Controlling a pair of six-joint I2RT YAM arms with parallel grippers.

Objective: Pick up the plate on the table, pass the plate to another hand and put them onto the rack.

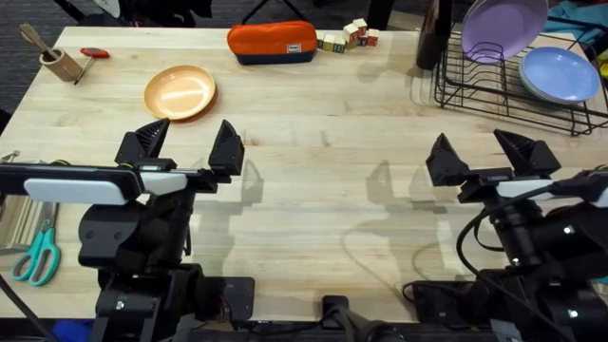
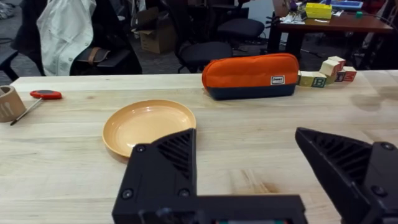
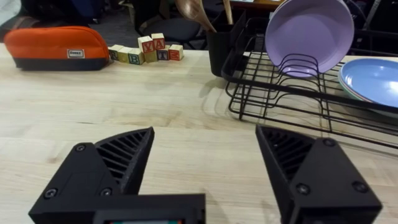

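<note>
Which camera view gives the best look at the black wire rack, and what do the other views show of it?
The right wrist view: the rack is close, its upright slots holding the purple plate, the light blue plate beside. The overhead view shows most of the rack, but small, at the table's far right. The left wrist view faces the orange plate instead.

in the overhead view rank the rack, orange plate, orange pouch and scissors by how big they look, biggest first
1. the rack
2. the orange pouch and the plate: the pouch is longer, the plate rounder, too close to rank
3. the scissors, smallest, though they lie nearer the camera
</note>
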